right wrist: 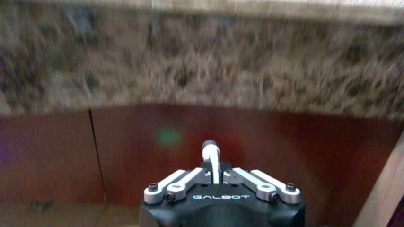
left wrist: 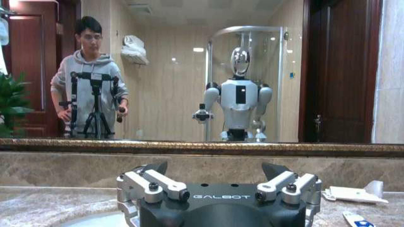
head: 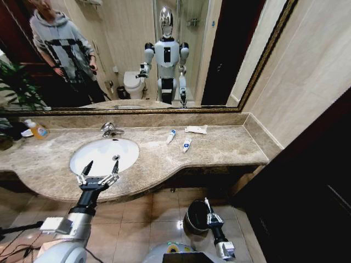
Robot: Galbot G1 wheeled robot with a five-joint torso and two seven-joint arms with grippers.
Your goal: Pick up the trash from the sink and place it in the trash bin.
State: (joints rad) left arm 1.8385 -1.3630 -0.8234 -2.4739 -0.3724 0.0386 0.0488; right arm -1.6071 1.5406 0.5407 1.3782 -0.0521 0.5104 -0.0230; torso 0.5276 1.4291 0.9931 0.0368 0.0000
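A: Head view, left arm status?

B: I see the left gripper (head: 97,176) over the front rim of the sink (head: 82,152), fingers spread wide, nothing between them. The left wrist view confirms it: the left gripper (left wrist: 218,175) has both fingertips apart with open air between.

A: Right arm?

B: The right gripper (head: 207,206) hangs low, right of the sink and below the countertop (head: 219,143), near the right edge of the trash bin (head: 193,220) on the floor tiles. In the right wrist view the right gripper (right wrist: 213,163) has its fingers closed on a thin white stick (right wrist: 211,152) that stands up between them.

A: Remaining trash?

B: Right of the sink, on the countertop: two white tubes with blue ends (head: 171,135) (head: 186,144) side by side, and a flat white wrapper (head: 196,129) behind them near the mirror edge. The faucet (head: 109,129) stands behind the sink.
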